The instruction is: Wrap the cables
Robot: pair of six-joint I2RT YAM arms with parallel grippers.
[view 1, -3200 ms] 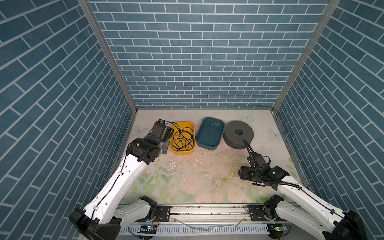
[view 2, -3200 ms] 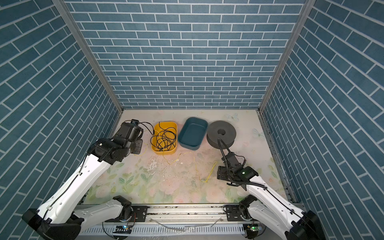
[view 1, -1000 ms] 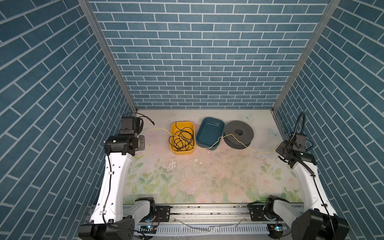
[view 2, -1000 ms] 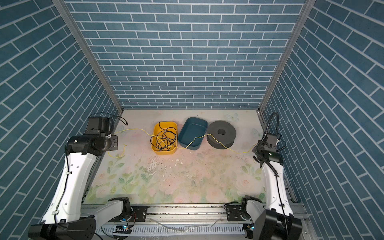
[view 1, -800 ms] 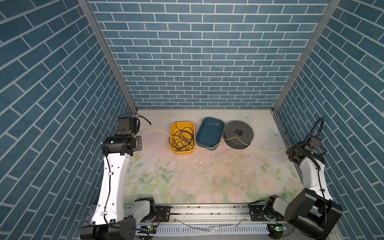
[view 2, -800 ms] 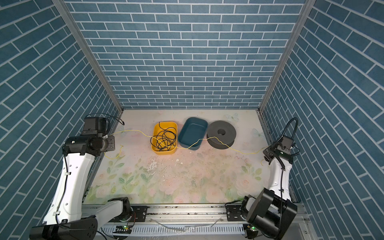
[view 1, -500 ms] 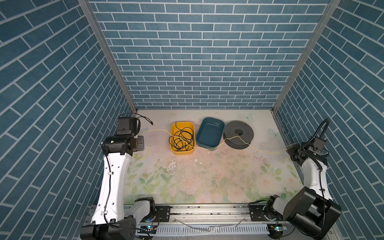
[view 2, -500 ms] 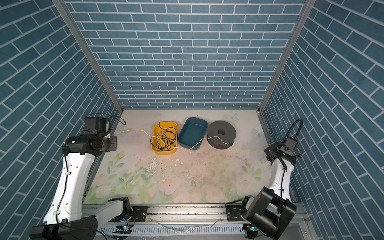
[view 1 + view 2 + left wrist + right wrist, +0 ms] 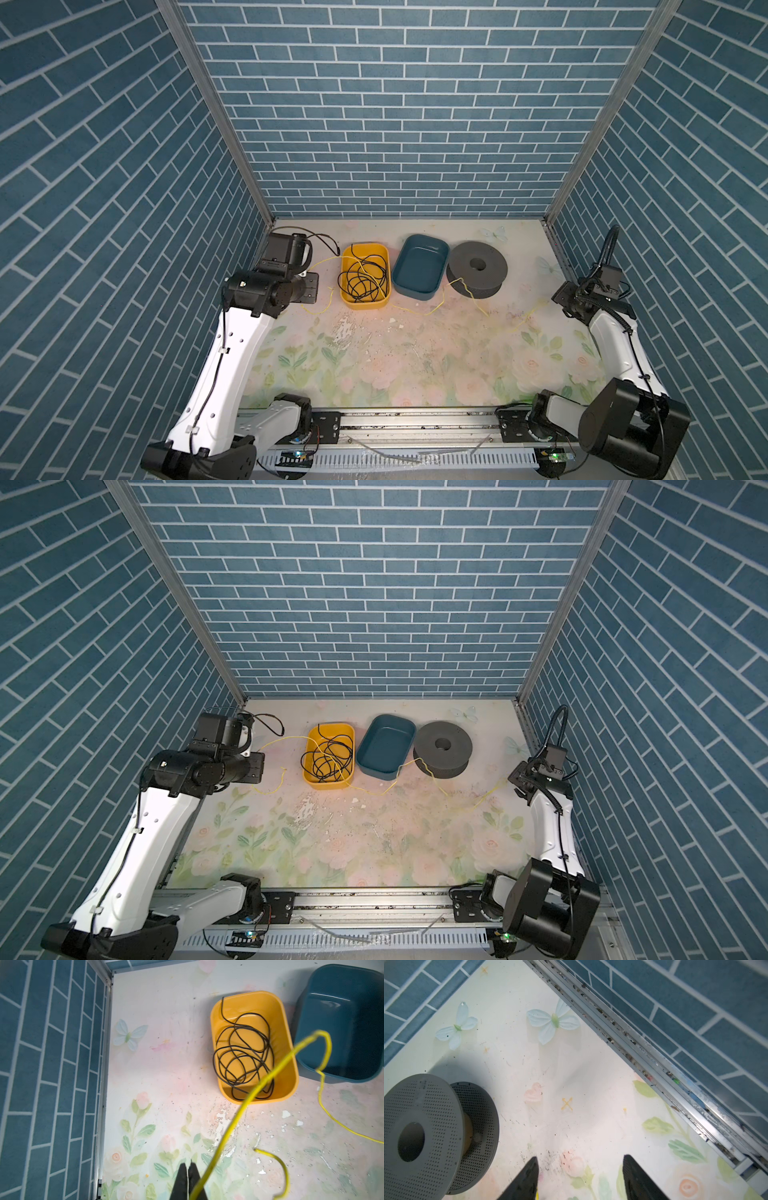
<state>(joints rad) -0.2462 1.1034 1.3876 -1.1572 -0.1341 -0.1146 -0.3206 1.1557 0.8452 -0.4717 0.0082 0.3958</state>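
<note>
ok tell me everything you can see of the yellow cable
The yellow cable is a long, very thin, bright yellow wire, seemingly plastic-coated. It rises from the shut left gripper, which appears to pinch it with a short tail curling free. It arches over the yellow bin, drops onto the table, and snakes past the blue bin's front and the grey spool. It ends slack by the open right gripper.

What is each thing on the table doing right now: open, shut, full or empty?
left gripper: shut on the yellow cable.
right gripper: open, holding nothing.
yellow cable: slack, draped over the yellow bin and across the table.
yellow bin: holds tangled black wires.
blue bin: empty.
grey spool: lying flat, hole up.
</note>
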